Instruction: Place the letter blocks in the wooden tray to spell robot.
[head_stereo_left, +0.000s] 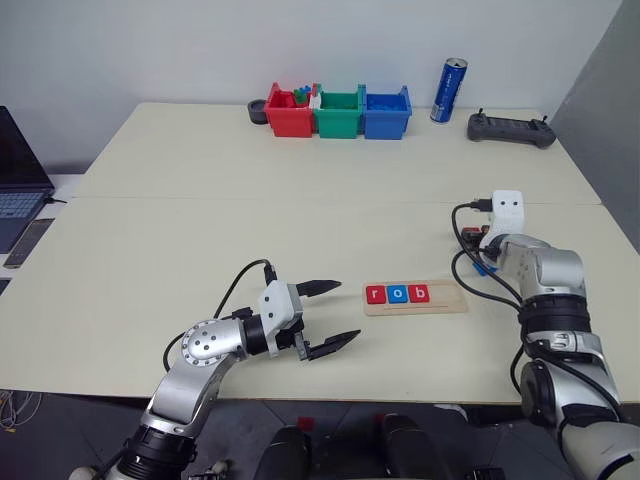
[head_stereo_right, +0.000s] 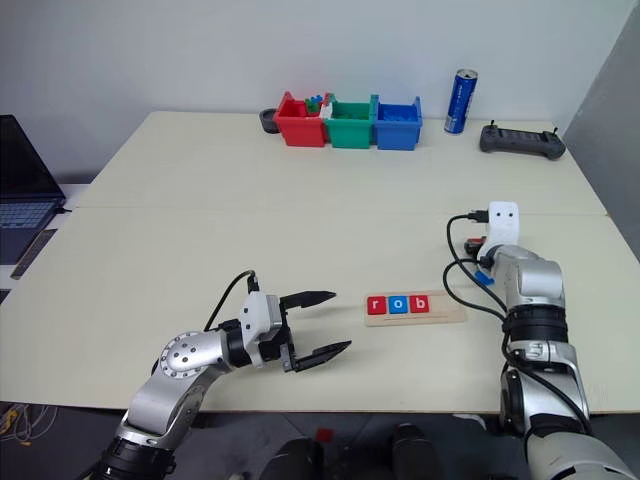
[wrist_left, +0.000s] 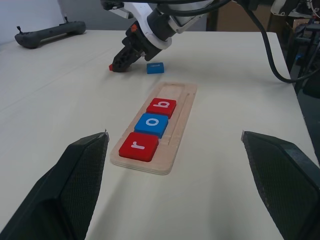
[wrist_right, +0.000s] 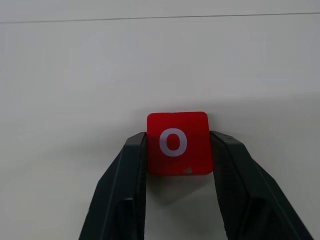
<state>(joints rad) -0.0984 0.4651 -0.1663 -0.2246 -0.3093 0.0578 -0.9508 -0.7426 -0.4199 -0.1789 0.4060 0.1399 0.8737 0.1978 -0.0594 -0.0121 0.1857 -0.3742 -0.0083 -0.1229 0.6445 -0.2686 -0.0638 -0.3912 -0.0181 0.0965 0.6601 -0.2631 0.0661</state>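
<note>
The wooden tray lies mid-table and holds three letter blocks: a red r, a blue o and a red b; its right part is bare. Beyond the tray's right end, my right gripper is down on the table, shut on a red o block, one finger against each side. A loose blue block lies beside it. My left gripper hovers open just left of the tray, pointing toward it, with nothing between its fingers.
Red, green and blue bins stand at the far edge, with a blue can and a black controller to their right. A laptop sits off the table's left side.
</note>
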